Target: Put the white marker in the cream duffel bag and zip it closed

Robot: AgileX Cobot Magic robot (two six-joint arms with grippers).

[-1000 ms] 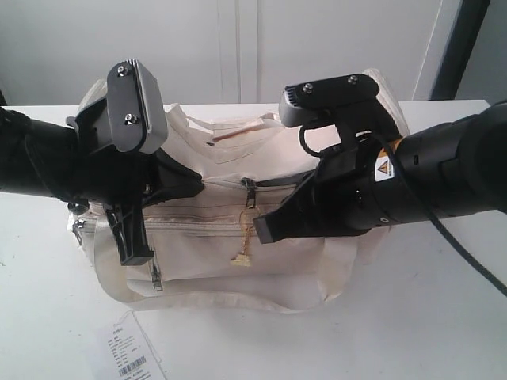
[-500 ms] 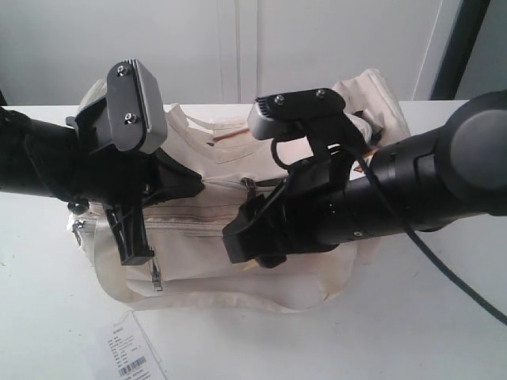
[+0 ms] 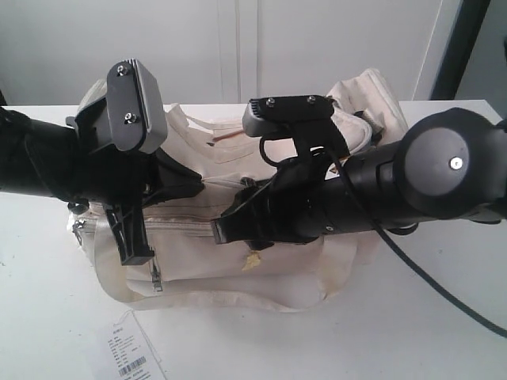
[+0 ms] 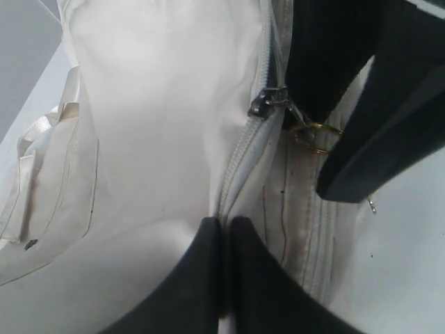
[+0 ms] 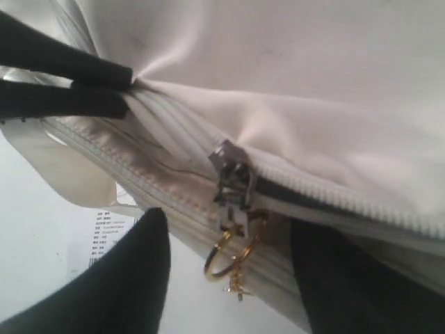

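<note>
The cream duffel bag (image 3: 261, 269) lies on the white table (image 3: 444, 324), its front side facing the exterior view. My left gripper (image 3: 196, 184) is shut on a fold of the bag's fabric (image 4: 224, 224) beside the top zipper. The dark zipper slider (image 5: 233, 177), with a gold ring (image 5: 233, 256) hanging from it, sits between the open fingers of my right gripper (image 5: 233, 223), which touch nothing. In the exterior view my right gripper (image 3: 234, 226) reaches across the bag's front. The white marker is not in view.
A printed paper label (image 3: 131, 354) lies on the table in front of the bag, on the left. The bag's webbing strap (image 3: 238, 301) trails along its lower edge. A white wall (image 3: 238, 47) stands behind the table.
My right gripper has swung left across the bag's front and now straddles the zipper slider. The left gripper has held its pinch on the fabric.
</note>
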